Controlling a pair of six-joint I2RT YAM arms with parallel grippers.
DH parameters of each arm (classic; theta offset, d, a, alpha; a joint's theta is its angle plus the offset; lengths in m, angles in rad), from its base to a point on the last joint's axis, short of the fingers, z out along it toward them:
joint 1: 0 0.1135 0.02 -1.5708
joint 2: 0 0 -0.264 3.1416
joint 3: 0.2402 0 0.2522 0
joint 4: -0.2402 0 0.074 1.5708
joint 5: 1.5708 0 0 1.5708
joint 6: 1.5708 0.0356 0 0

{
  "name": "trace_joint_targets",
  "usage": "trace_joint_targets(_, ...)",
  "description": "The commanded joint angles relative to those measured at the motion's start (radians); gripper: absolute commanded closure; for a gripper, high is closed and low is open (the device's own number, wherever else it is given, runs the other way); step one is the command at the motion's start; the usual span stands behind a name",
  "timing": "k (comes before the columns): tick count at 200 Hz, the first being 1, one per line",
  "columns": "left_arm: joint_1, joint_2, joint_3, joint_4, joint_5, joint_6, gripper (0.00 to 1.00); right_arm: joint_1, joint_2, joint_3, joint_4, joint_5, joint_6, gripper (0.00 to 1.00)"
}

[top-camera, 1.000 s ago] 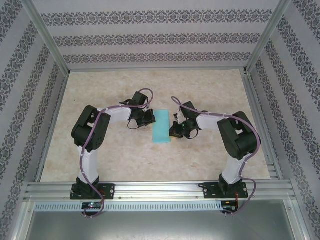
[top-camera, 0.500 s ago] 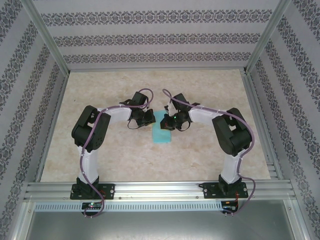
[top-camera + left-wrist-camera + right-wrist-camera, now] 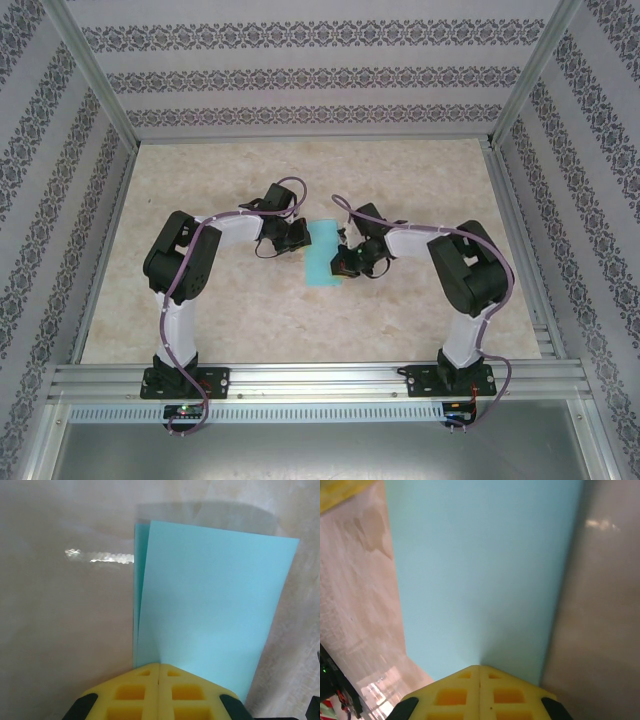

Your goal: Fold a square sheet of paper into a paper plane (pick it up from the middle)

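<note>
Top view, left to right: the left arm (image 3: 180, 262) bends in from lower left, and the left pincer (image 3: 298, 238) sits at frame centre, right against the left edge of the square sheet of paper (image 3: 320, 265). The sheet is turquoise and folded into a narrow upright rectangle. It lies on the bench (image 3: 240, 310) mid-frame, between the two pincers. The right pincer (image 3: 343, 262) is over the sheet's right edge, covering a bit of it. The right arm (image 3: 470, 275) bends in from lower right.

Left wrist view: the left pincer (image 3: 159, 666) is at bottom centre, its yellow pads (image 3: 132, 692) pressed together, closed. The tip meets the near edge of the sheet (image 3: 210, 605), which runs up to the upper right. Two layers show at the sheet's left edge, slightly splayed. Can't tell if the paper is pinched between the pads or only pressed. Glossy bench (image 3: 65, 620) on the left.

Right wrist view: the right pincer (image 3: 480, 669) is at bottom centre, yellow pads (image 3: 507, 696) together, closed, with the tip on the sheet (image 3: 480, 570). The sheet spans the middle and top of the frame. Pinched or only pressed, can't tell. Bench (image 3: 600, 605) shows along the right and also lower left.
</note>
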Motion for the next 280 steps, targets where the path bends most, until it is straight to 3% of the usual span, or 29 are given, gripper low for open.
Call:
trace_joint_targets(1, 0.004, 0.124, -0.086, -0.19, -0.173, 0.017, 1.0, -0.004, -0.033, -0.088, -0.111, 0.013, -0.04, 1.0)
trace_joint_targets(38, 0.004, 0.123, -0.088, -0.187, -0.169, 0.016, 1.0, -0.011, -0.099, -0.097, -0.134, 0.038, -0.039, 1.0)
trace_joint_targets(79, 0.004, 0.122, -0.083, -0.189, -0.167, 0.019, 1.0, -0.026, -0.164, 0.011, -0.026, 0.072, 0.043, 1.0)
trace_joint_targets(122, 0.005, 0.119, -0.084, -0.19, -0.165, 0.019, 1.0, -0.021, -0.017, 0.162, 0.056, 0.053, 0.095, 1.0)
trace_joint_targets(188, 0.003, 0.118, -0.079, -0.188, -0.16, 0.019, 1.0, -0.009, 0.155, 0.298, -0.016, 0.057, 0.07, 1.0)
trace_joint_targets(228, 0.003, 0.117, -0.087, -0.184, -0.161, 0.016, 1.0, -0.017, 0.15, 0.224, -0.017, 0.071, 0.057, 1.0)
trace_joint_targets(280, 0.002, 0.115, -0.095, -0.18, -0.164, 0.014, 1.0, -0.04, 0.01, -0.002, -0.01, 0.036, 0.009, 1.0)
